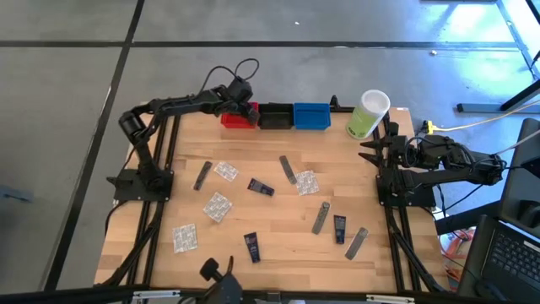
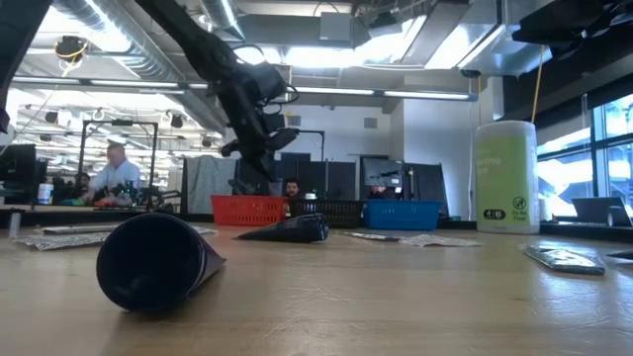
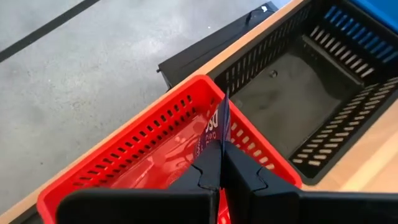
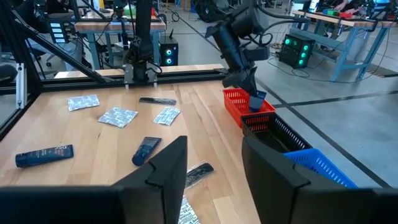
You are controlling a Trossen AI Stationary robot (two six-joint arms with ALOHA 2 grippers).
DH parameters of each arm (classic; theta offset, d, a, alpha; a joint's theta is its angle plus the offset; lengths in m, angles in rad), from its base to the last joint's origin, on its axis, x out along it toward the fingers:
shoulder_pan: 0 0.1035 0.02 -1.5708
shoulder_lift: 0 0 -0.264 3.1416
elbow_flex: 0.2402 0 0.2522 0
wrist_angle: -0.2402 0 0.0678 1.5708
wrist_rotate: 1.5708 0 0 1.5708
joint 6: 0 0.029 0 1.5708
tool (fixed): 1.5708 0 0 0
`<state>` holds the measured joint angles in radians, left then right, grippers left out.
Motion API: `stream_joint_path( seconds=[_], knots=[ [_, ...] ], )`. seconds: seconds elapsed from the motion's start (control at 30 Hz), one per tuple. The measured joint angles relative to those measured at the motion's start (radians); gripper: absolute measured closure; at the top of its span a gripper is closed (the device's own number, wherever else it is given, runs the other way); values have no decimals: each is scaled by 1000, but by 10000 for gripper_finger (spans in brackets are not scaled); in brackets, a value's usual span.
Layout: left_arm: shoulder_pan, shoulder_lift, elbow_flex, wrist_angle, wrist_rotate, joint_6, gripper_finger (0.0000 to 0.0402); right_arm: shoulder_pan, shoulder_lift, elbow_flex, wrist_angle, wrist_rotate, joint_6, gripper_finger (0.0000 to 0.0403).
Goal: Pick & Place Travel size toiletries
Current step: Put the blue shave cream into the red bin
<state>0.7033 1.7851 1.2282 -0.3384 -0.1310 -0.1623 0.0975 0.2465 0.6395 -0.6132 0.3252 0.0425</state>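
Wooden table (image 1: 278, 228) with scattered toiletries (image 1: 261, 187), 3 bins (image 1: 276, 116), green container (image 1: 367, 114).

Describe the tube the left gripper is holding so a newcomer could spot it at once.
Find the row of three bins at the table's far edge and take the red bin at its left end. The left gripper hangs over it, shut on a navy tube held on edge. It is the only toiletry off the table.

A light butcher-block wooden table (image 1: 278, 232) stands on a grey concrete floor (image 1: 67, 101) crossed by dark lines. Beyond it, an open workshop shows exposed ceiling ducts (image 2: 119, 25), bright strip lights (image 2: 346, 91), tall windows (image 2: 608, 148), workbenches (image 4: 93, 28) and a seated person (image 2: 114, 173).
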Motion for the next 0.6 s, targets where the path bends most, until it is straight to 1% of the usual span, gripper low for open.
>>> stream_joint_path(
  seconds=[0.2, 0.6],
  knots=[
    [7, 2, 0, 14, -2, -8, 398, 0, 0, 0, 0, 0, 0, 246],
    [20, 2, 0, 9, -4, -19, 397, 0, 0, 0, 0, 0, 0, 269]
  ],
)
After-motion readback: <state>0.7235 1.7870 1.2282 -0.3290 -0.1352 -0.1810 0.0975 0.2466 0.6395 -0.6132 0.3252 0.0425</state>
